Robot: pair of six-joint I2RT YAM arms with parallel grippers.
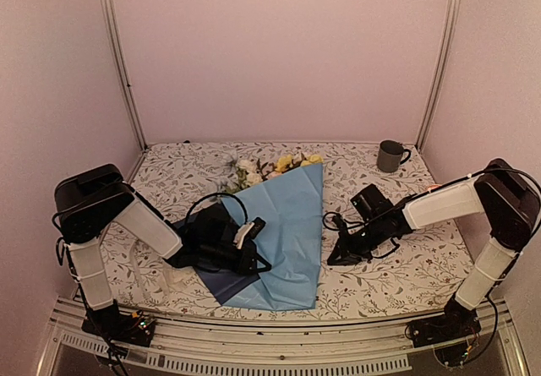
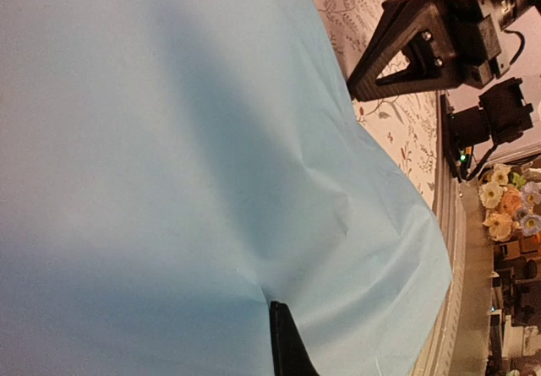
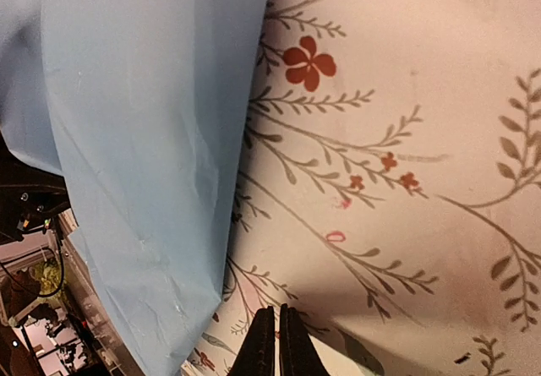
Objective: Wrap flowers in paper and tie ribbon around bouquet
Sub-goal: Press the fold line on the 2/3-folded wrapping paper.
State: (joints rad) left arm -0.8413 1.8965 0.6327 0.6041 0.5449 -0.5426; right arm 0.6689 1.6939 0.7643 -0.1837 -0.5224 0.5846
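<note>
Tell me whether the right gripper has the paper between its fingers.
No, the right gripper is shut on nothing over the tablecloth, just beside the paper edge.

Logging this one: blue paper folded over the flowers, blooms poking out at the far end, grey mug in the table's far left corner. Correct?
No: the grey mug stands in the far right corner, per the top external view. The blue paper does cover the flowers, blooms at the far end.
</note>
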